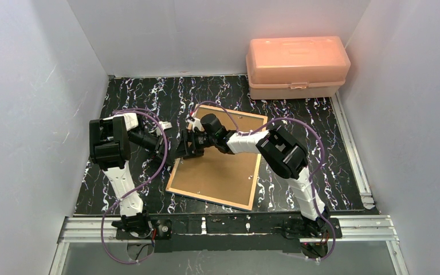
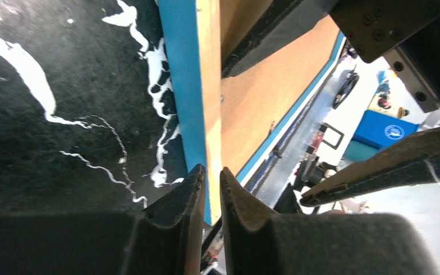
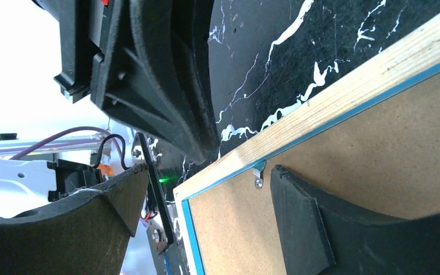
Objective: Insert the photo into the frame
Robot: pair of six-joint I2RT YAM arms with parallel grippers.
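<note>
I see no writing that I can read. In my left wrist view a blue box (image 2: 389,130) beyond the frame carries a round white emblem, too small to make out.

The rectangular picture frame (image 1: 208,198), with its bright blue border and light wood edge, lies near the middle of the black, white-veined table (image 1: 149,94). Its brown backing board (image 1: 217,169) faces up and its near side is close to the table's near edge. My left gripper (image 2: 212,177) is almost closed at the frame's left edge, with the wood strip behind its fingertips, not gripped. My right gripper (image 3: 209,172) is spread wide and holds nothing. One finger rests over the backing board beside a small metal tab (image 3: 258,173), and the other hangs off the frame's edge.

Bare table lies to the right of the frame and beyond it. A salmon-pink plastic box (image 1: 297,66) sits in the far right corner with its lid closed, so I cannot see its contents.
</note>
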